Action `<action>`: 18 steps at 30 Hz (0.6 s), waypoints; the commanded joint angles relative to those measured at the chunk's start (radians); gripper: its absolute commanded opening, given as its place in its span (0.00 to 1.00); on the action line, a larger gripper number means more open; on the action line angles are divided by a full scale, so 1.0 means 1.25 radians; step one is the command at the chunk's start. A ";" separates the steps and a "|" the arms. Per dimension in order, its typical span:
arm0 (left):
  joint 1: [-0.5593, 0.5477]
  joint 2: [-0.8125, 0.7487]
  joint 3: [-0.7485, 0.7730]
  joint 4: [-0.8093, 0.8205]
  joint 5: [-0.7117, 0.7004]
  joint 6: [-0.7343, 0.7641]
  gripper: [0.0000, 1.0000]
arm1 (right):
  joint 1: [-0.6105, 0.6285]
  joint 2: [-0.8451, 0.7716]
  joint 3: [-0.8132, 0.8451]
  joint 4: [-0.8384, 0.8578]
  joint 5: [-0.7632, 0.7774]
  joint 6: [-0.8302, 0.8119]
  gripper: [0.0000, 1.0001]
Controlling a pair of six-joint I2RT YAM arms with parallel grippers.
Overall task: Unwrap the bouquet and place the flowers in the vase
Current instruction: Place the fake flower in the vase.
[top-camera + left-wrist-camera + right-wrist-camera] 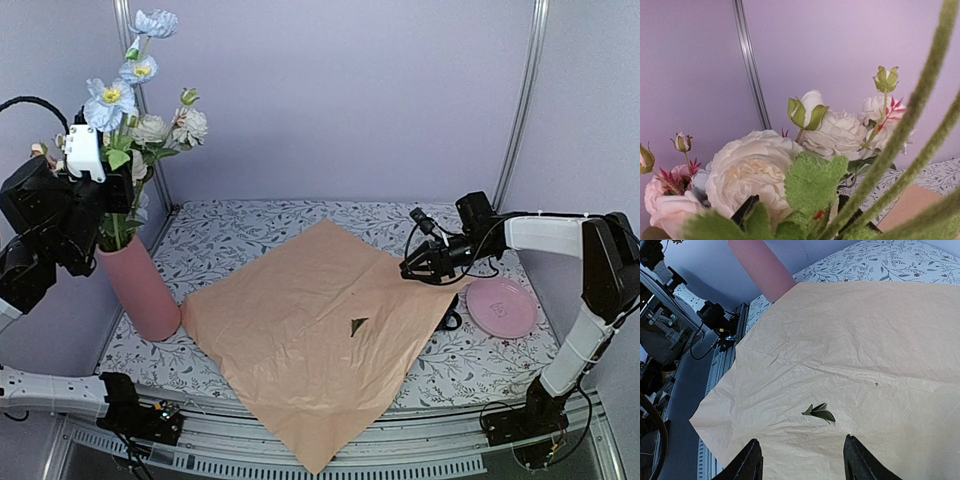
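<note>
Now the flowers (140, 110) stand in the vase (140, 285), the right gripper (801, 440) hangs half open and empty over the paper (320, 330), and of the left gripper (115, 205) among the stems I cannot tell the jaws.

left tool (794, 212): mostly hidden behind flowers (750, 172) | stems (900, 135): blurred | vase (762, 265): top cut off, right wrist view

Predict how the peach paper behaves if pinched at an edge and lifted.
Likely floppy and light: the paper is thin and creased, so it should drape. The loose leaf on it would probably slide off.
</note>
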 commanded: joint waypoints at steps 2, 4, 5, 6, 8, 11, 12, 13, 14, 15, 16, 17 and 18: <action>-0.013 0.056 0.082 -0.054 0.034 0.013 0.55 | 0.000 0.016 0.022 -0.016 -0.020 -0.015 0.57; -0.014 0.069 0.106 -0.040 0.035 0.033 0.56 | 0.000 0.015 0.023 -0.016 -0.019 -0.017 0.57; -0.015 0.073 0.114 -0.028 0.032 0.049 0.57 | 0.000 0.015 0.023 -0.016 -0.019 -0.017 0.57; -0.015 0.078 0.118 -0.011 0.027 0.069 0.57 | 0.000 0.015 0.023 -0.016 -0.020 -0.017 0.57; -0.017 0.074 0.119 0.015 0.030 0.106 0.48 | 0.000 0.016 0.024 -0.018 -0.020 -0.018 0.57; -0.017 0.059 0.095 0.066 0.015 0.157 0.33 | 0.000 0.017 0.025 -0.019 -0.022 -0.019 0.57; -0.018 0.051 0.081 0.089 0.004 0.180 0.27 | 0.000 0.017 0.025 -0.020 -0.021 -0.020 0.57; -0.017 0.043 0.067 0.102 -0.002 0.188 0.20 | 0.000 0.017 0.025 -0.021 -0.022 -0.020 0.57; -0.018 0.033 0.056 0.104 -0.006 0.188 0.14 | 0.000 0.017 0.025 -0.021 -0.023 -0.021 0.57; -0.017 0.023 0.041 0.104 -0.013 0.183 0.09 | 0.000 0.017 0.025 -0.021 -0.023 -0.021 0.57; -0.017 0.014 0.027 0.103 -0.020 0.177 0.06 | 0.001 0.018 0.025 -0.021 -0.023 -0.021 0.57; -0.017 0.003 0.014 0.100 -0.029 0.170 0.04 | 0.000 0.018 0.024 -0.022 -0.025 -0.021 0.57; -0.017 -0.007 0.000 0.091 -0.038 0.163 0.04 | 0.000 0.019 0.025 -0.022 -0.026 -0.021 0.57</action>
